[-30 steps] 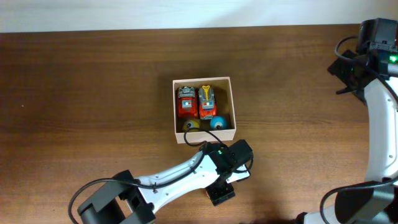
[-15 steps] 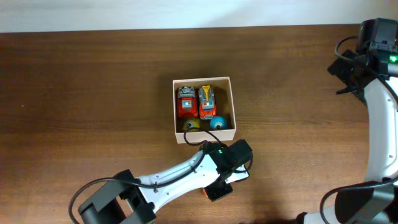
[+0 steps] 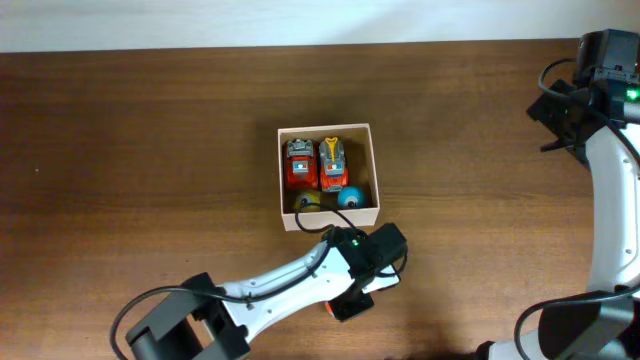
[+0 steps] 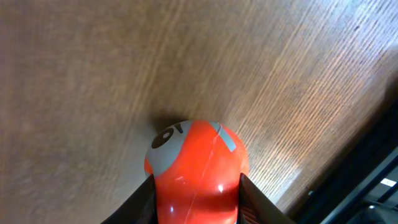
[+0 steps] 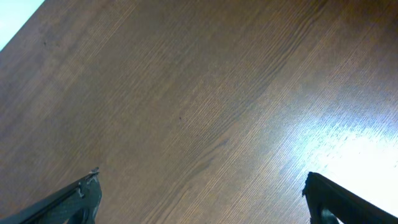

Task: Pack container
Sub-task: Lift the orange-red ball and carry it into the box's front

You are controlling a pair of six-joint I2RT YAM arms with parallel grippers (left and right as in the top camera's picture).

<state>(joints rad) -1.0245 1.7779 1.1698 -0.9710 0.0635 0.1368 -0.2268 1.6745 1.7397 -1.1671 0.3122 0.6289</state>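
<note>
The container (image 3: 374,165) is a small white box with a tan inside, at the middle of the table. It holds two red toy trucks (image 3: 299,165) (image 3: 333,163) side by side, with a yellow ball (image 3: 307,200) and a blue ball (image 3: 349,197) in front of them. My left gripper (image 3: 345,305) is low over the table, just in front of the container. In the left wrist view the left gripper (image 4: 196,199) is shut on a round orange-red toy (image 4: 199,168) with a grey patch, both fingers pressed on its sides. My right gripper (image 5: 199,199) stands open over bare wood.
The right arm (image 3: 600,70) stands at the far right edge, well away from the container. The table's near edge (image 4: 348,162) runs close beside the orange-red toy. A white wall borders the back of the brown wooden table (image 3: 150,150).
The left gripper's fingers have closed onto the orange-red toy and shifted slightly to the left. The right arm has not moved.
</note>
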